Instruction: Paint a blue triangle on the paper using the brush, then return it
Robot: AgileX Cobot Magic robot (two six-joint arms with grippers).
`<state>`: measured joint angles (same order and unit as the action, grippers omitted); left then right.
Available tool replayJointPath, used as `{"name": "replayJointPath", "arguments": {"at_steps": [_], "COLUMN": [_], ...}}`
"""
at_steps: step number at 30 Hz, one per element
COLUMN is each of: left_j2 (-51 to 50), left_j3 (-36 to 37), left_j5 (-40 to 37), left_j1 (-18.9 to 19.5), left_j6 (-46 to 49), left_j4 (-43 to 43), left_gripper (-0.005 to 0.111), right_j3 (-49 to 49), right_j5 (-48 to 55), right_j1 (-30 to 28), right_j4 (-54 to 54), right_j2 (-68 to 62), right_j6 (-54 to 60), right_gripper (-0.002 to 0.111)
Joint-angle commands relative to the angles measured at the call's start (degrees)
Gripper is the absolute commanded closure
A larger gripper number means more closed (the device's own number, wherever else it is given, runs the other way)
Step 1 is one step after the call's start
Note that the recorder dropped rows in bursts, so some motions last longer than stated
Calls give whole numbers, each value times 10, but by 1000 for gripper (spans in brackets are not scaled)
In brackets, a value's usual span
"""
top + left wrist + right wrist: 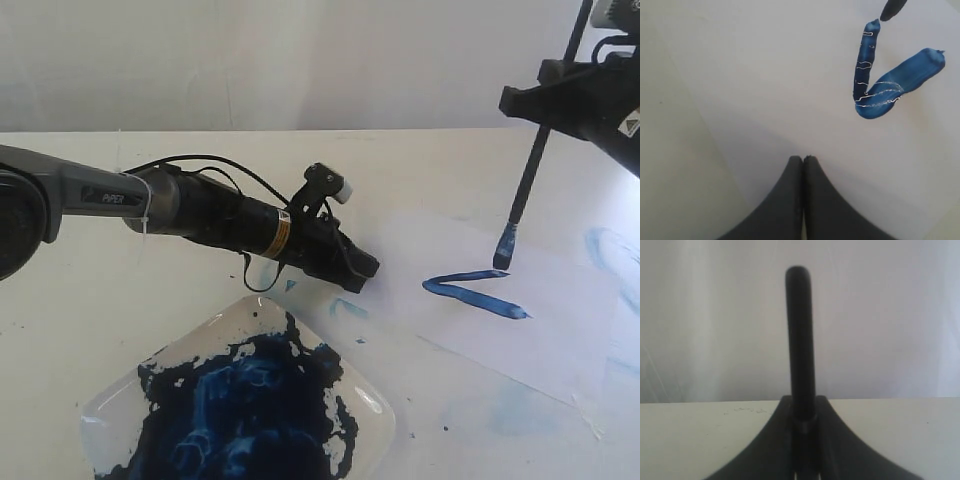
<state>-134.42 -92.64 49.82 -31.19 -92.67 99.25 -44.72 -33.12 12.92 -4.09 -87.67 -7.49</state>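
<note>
The brush hangs nearly upright from my right gripper, which is shut on its black handle at the upper right. Its blue-stained bristles touch or hover just above the paper. The blue triangle stands as two thick dark strokes meeting in a corner on the left, open on the right; the left wrist view shows them as a V with the brush tip beside them. My left gripper is shut, its tips just above the paper near its left edge.
A clear dish smeared with dark blue paint sits at the front left, close under the left arm. Pale faded blue smears mark the table at far right and by the left gripper. A white wall backs the table.
</note>
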Motion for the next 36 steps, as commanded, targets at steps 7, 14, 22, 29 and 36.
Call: {"name": "replayJointPath", "arguments": {"at_steps": [7, 14, 22, 29, 36], "left_j2": [1, 1, 1, 1, 1], "left_j3": [0, 0, 0, 0, 0], "left_j5": [-1, -1, -1, -1, -4], "left_j1": [2, 2, 2, 2, 2], "left_j6": [0, 0, 0, 0, 0], "left_j4": [7, 7, 7, 7, 7], "left_gripper": [107, 107, 107, 107, 107], "right_j3": [2, 2, 2, 2, 2], "right_j5": [-29, -30, -31, -28, 26], "right_j1": [-4, -4, -4, -4, -4], "right_j4": [-2, 32, 45, 47, 47], "right_j2": [-24, -24, -28, -32, -24], "right_j6": [-2, 44, 44, 44, 43], "right_gripper": [108, 108, 108, 108, 108]}}
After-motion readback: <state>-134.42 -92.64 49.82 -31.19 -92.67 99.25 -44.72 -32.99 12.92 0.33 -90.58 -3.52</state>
